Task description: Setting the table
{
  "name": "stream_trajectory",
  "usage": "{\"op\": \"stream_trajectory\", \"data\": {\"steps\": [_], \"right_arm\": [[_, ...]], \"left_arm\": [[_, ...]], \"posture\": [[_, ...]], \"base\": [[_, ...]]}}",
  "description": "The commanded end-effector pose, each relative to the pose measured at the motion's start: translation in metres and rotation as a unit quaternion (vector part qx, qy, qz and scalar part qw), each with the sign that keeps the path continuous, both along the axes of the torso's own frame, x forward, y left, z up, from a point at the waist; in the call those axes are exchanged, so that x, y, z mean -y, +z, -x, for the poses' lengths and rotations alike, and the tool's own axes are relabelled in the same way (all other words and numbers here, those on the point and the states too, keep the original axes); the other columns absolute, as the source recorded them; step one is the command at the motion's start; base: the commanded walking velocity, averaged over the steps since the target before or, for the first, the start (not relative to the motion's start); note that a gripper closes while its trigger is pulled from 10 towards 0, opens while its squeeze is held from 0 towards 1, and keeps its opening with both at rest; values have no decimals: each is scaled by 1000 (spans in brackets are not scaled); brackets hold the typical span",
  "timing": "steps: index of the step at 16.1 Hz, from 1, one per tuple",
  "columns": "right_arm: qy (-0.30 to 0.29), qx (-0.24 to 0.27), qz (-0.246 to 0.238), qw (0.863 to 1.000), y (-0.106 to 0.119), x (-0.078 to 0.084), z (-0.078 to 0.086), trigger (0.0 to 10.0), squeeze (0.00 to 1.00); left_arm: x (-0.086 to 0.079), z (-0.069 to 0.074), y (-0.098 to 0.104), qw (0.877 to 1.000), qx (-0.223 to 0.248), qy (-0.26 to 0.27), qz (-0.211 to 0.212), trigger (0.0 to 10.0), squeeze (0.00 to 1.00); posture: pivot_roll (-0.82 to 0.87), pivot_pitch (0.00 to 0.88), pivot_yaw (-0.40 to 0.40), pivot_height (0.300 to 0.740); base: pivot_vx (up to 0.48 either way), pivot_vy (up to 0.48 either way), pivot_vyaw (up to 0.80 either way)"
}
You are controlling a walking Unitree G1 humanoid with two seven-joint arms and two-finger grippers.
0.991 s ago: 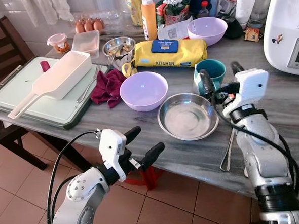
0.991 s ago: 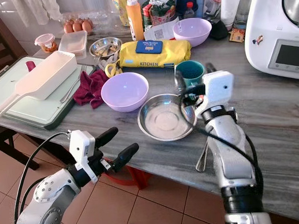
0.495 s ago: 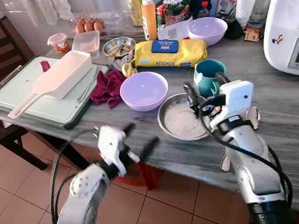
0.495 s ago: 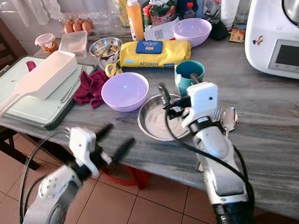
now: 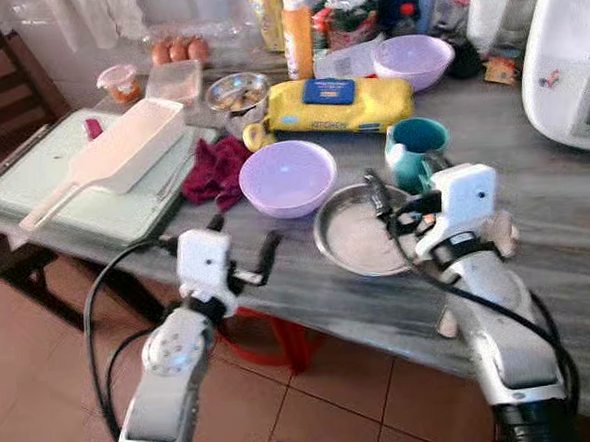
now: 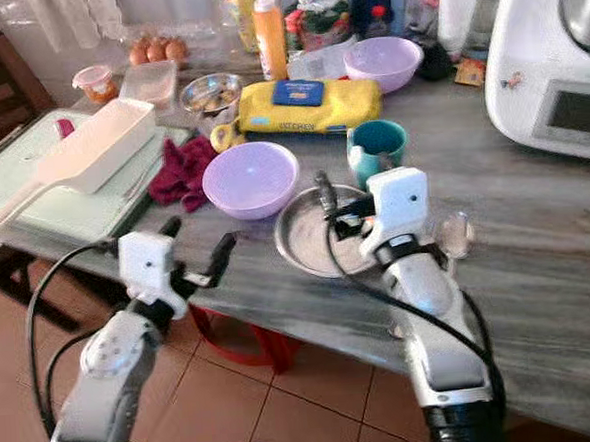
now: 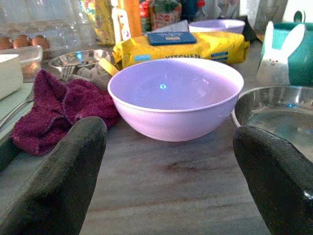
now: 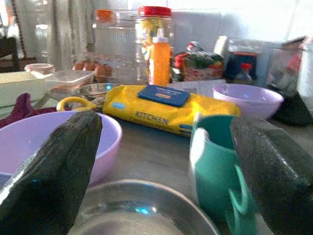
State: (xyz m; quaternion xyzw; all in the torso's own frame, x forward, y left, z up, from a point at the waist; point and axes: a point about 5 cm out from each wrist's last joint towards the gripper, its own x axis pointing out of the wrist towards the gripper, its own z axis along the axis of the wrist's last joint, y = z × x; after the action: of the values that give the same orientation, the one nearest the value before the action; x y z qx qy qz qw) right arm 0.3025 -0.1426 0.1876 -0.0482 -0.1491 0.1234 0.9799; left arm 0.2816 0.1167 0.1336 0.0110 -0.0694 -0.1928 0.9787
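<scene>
Lavender bowl (image 7: 175, 96) sits on the table (image 5: 278, 272) straight ahead of my left gripper (image 5: 245, 252), fingers spread wide. My right gripper (image 5: 403, 179) hovers agape over the steel bowl (image 5: 361, 239).

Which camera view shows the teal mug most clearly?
The right wrist view: the teal mug stands close between the open right gripper's fingers, with its handle visible. The eye views show it small beside the steel bowl; the left wrist view shows only part.

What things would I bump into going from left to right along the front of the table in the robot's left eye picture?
White scoop → dark red cloth → purple bowl → steel bowl → teal mug → white kitchen machine.
</scene>
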Motion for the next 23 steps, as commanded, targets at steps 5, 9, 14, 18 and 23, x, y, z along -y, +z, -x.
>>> {"op": "stream_trajectory", "data": {"steps": [5, 9, 14, 18, 23], "right_arm": [[4, 14, 0, 1000, 8, -7, 1, 10000, 0], [20, 34, 21, 999, 13, -16, 1, 10000, 0], [31, 39, 38, 998, 12, -21, 1, 10000, 0], [39, 45, 49, 997, 14, -25, 1, 10000, 0], [51, 48, 58, 996, 13, -31, 0, 10000, 0]], "left_arm": [[-11, -9, -3, 997, 0, 72, -15, 10000, 0], [-29, -18, 6, 987, 31, 153, -37, 10000, 0], [-46, -23, 3, 972, 39, 221, -67, 10000, 0], [-56, -22, -3, 958, 39, 268, -92, 10000, 0], [-64, -22, -9, 950, 28, 298, -91, 10000, 0]], "posture": [[-29, 100, 100, 740], [-28, 92, 97, 740], [-26, 86, 88, 740], [-27, 90, 83, 740], [-25, 92, 62, 740]], "base": [[0, 0, 800], [0, 0, 800], [0, 0, 800], [0, 0, 800], [0, 0, 800]]}}
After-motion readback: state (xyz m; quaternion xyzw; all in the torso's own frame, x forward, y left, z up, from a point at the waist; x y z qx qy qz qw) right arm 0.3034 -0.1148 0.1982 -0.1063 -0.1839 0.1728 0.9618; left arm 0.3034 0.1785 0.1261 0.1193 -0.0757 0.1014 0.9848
